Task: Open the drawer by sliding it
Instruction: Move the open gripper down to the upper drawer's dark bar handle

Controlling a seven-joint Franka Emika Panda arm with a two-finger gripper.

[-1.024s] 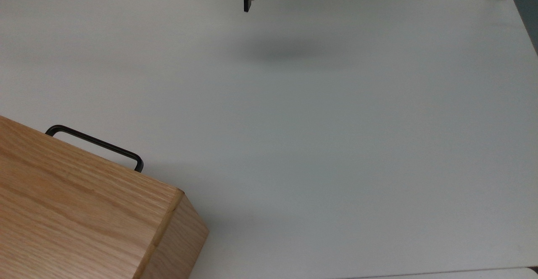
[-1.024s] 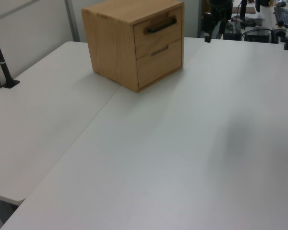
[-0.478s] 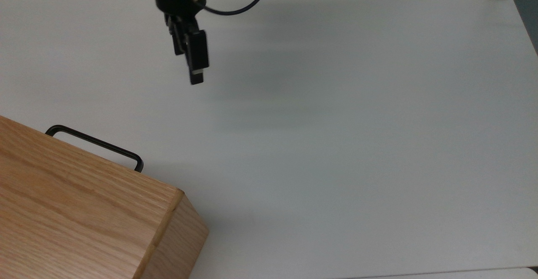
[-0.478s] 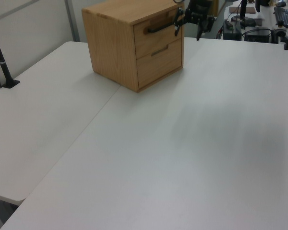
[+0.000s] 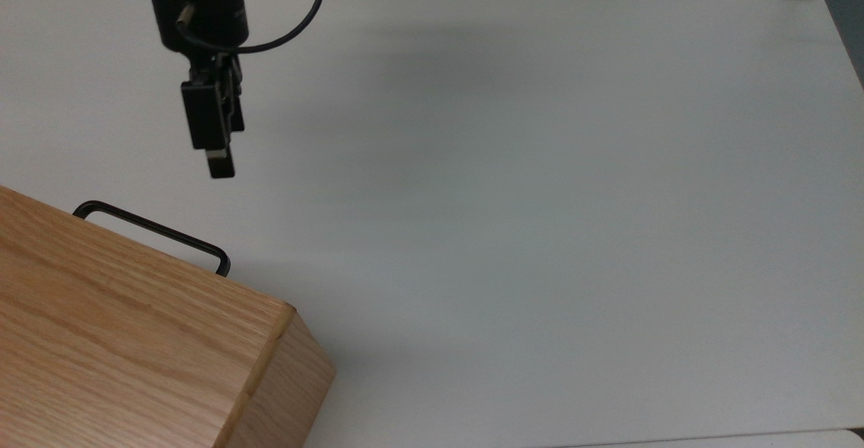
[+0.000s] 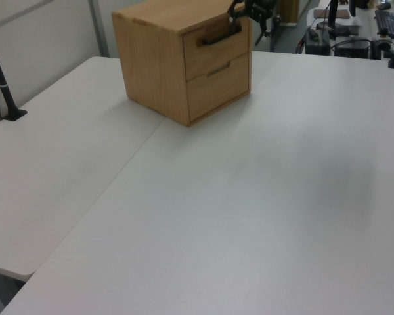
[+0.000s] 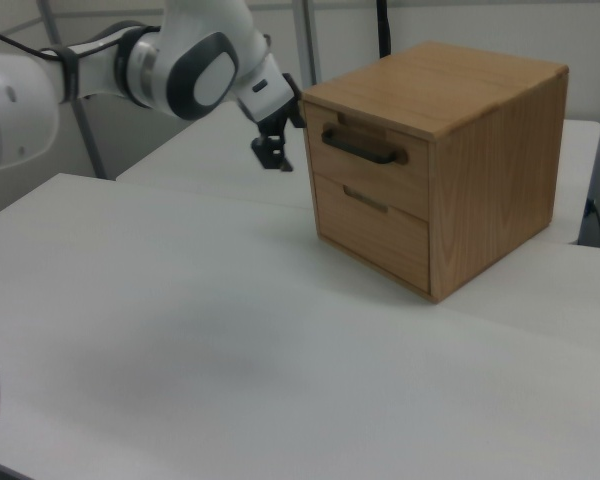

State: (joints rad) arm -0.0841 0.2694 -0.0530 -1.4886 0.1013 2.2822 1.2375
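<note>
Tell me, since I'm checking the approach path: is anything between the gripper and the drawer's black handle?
Nothing visible. In the top view only bare white table lies between the gripper and the handle of the drawer. The right view shows the gripper beside the cabinet, apart from the handle.

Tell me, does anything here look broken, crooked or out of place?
Nothing stands out. The wooden cabinet sits flat on the white table, turned at an angle to the table's edges. Its top drawer and lower drawer are both shut and flush. The gripper hangs beside the black handle, not touching it.
</note>
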